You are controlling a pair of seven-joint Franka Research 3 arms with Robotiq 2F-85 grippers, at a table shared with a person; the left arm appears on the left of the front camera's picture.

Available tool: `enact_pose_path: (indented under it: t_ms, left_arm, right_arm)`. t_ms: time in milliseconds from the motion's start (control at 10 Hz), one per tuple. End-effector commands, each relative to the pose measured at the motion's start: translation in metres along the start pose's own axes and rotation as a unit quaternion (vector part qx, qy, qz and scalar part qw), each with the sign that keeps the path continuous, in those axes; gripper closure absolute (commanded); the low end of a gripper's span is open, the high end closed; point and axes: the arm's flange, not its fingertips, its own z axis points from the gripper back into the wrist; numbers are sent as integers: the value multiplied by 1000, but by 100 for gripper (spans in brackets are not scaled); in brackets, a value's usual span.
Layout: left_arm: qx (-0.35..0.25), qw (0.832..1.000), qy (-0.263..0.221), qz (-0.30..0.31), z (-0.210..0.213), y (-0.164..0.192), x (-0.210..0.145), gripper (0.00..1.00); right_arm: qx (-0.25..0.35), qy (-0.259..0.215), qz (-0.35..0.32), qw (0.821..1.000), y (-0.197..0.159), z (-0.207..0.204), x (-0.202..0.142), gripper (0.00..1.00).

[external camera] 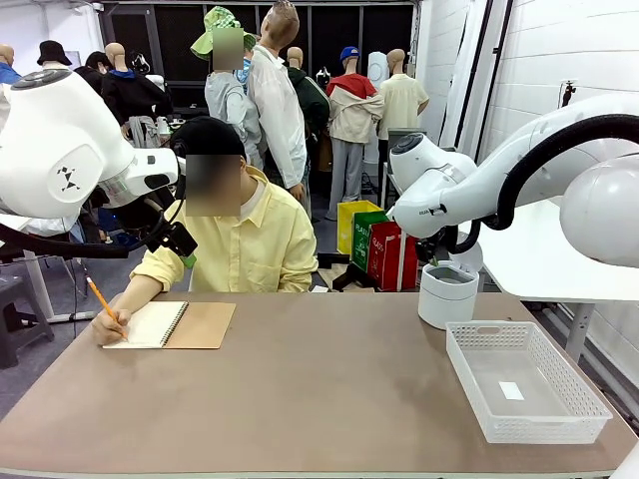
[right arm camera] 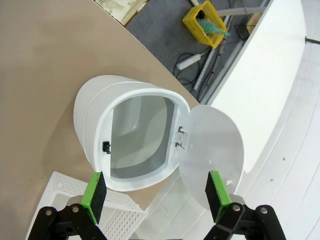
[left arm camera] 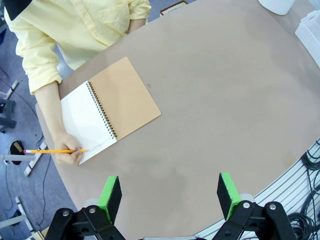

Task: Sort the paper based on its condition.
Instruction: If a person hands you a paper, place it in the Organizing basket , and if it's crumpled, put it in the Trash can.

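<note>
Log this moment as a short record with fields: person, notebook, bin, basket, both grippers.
person: yellow shirt, seated at the far side; hand writes with an orange pencil
notebook: brown-covered spiral-bound notebook, open to a white page, flat on the brown table
bin: white round plastic bin, hinged lid open
basket: white perforated plastic basket, next to the bin
left gripper: open, over bare table, apart from the notebook
right gripper: open, above the bin's mouth
</note>
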Motion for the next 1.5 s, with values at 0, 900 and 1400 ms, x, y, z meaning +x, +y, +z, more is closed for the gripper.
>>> enact_pose_path:
  t_ms: [0,900,1400]
  left_arm:
    - [-1,1000,-3,0,0,1,0,0]
    - [-1,1000,-3,0,0,1,0,0]
    - [-1,1000,-3,0,0,1,0,0]
  right_arm:
    - [-5,-1,3,1000,0,-1,0,0]
    - [138,-209,128,960,57,97,-18,0]
    - [225,-250,132,932,81,121,-28,0]
